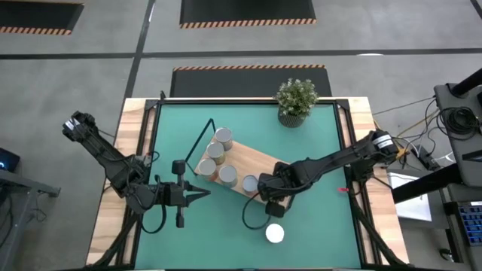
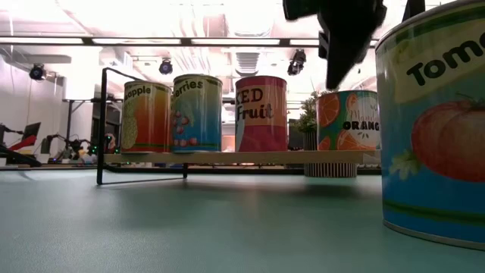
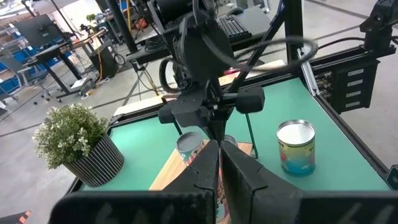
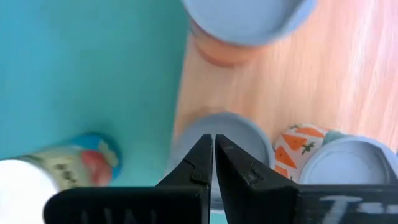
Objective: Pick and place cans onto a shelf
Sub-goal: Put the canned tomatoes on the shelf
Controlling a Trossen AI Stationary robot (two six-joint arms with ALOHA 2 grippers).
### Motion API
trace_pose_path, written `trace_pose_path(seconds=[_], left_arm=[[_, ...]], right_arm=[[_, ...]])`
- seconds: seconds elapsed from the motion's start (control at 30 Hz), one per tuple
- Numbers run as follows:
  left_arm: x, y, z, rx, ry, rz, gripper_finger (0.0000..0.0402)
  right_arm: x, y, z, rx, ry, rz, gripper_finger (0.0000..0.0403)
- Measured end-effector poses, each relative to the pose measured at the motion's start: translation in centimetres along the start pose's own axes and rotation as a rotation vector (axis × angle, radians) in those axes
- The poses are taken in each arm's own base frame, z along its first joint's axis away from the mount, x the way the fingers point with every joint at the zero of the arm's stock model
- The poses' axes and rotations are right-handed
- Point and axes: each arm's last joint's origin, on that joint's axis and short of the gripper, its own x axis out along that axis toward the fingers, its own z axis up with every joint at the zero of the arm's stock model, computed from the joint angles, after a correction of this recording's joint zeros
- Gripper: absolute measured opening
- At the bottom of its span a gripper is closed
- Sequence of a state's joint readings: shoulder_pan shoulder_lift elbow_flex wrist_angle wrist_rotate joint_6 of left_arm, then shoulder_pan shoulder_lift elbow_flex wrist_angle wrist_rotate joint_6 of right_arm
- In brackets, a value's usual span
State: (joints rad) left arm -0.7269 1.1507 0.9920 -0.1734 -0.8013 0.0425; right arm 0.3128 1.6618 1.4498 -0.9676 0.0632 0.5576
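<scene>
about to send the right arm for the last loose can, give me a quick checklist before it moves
1. Right claw empty: ok, nothing between its fingers.
2. Right claw open for a grab: not ok, fingers are shut.
3. Tomato can standing upright: ok, it stands alone on the green mat, apart from the shelf.
4. Free room on the shelf: ok, bare wood shows beside the cans.
5. Cans on the shelf upright: ok, five tops show from above.
6. Left claw out of the way: ok, it is shut over the mat on the shelf's other side.
</scene>
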Motion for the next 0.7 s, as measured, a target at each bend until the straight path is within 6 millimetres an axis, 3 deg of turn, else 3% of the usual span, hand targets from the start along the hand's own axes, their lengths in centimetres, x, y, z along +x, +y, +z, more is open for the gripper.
trace_pose_path(seconds=[0.27,0.7], left_arm=[[0.0,0.0,0.0,0.000,0.000,0.000,0.0000],[0.0,0.0,-0.1,0.021,0.004,-0.001,0.0000]], right_arm=[[-2.9,3.0,0.2,-0.035,-0.104,0.062,0.0009],[-4.4,8.7,-3.5,0.106,-0.159,0.161,0.0009]])
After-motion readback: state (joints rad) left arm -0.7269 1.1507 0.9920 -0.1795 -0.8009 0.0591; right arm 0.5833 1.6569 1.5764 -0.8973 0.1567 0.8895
